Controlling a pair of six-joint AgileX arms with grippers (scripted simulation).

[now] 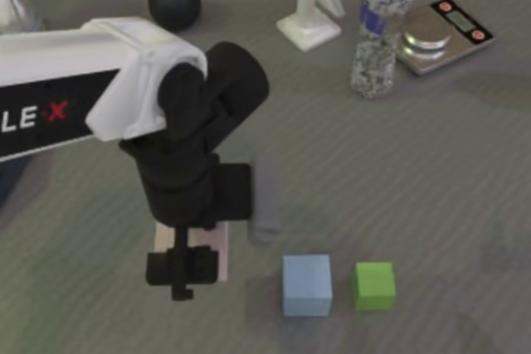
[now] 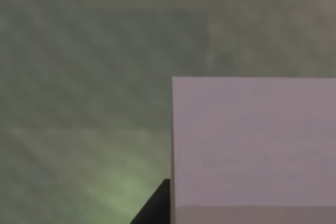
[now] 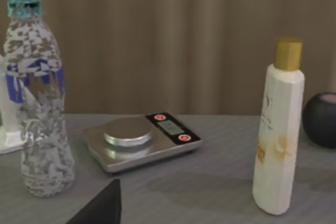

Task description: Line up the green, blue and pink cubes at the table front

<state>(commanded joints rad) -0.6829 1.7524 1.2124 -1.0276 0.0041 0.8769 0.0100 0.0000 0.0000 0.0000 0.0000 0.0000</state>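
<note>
So at the table's (image 1: pixel 431 163) near edge there's a blue cube and, right of it, a green cube; pink cube (image 1: pixel 217 248) on the left, a bit farther back. Left gripper (image 1: pixel 178 271) sits right over the pink one; can't tell if its jaws grip it. Farther back: bottle (image 1: pixel 380 31), scale (image 1: pixel 440 32), dark ball (image 1: pixel 174 2).

Brown curtain (image 3: pixel 173 40) behind grey table (image 1: pixel 431 172)
</note>
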